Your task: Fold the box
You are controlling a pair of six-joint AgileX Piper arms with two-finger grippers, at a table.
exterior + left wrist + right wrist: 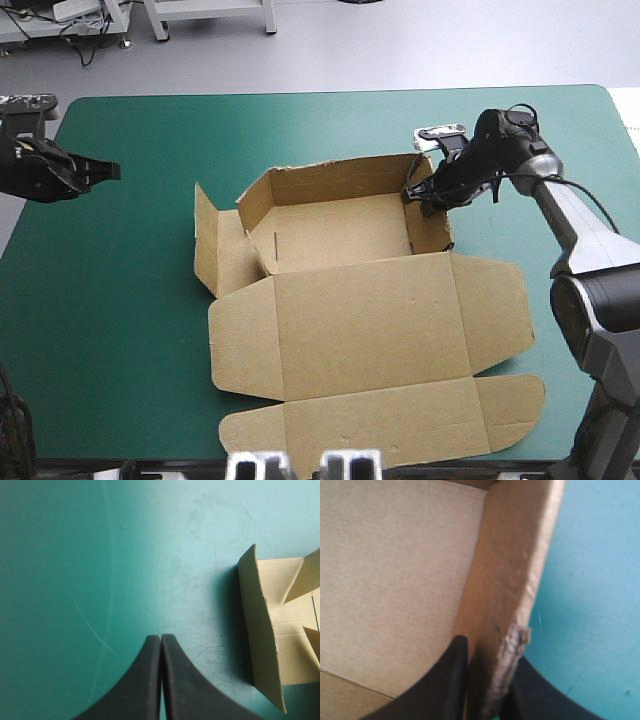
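The brown box (340, 235) stands mid-table as an open tray, its lid (370, 330) lying flat toward the near edge and a side flap (207, 240) raised at its left. My right gripper (420, 195) pinches the tray's right wall; in the right wrist view the wall (512, 575) sits between the black fingers (447, 680), one inside the tray and one outside. My left gripper (105, 172) hovers over bare cover far left of the box, its fingers (161, 680) pressed together with nothing between them. The box's left flap (262, 630) shows to the right of it.
The teal-green cover (130, 300) lies bare around the box. The right arm (570, 220) reaches in from the right edge. The lid's front flap (390, 425) lies close to the table's near edge.
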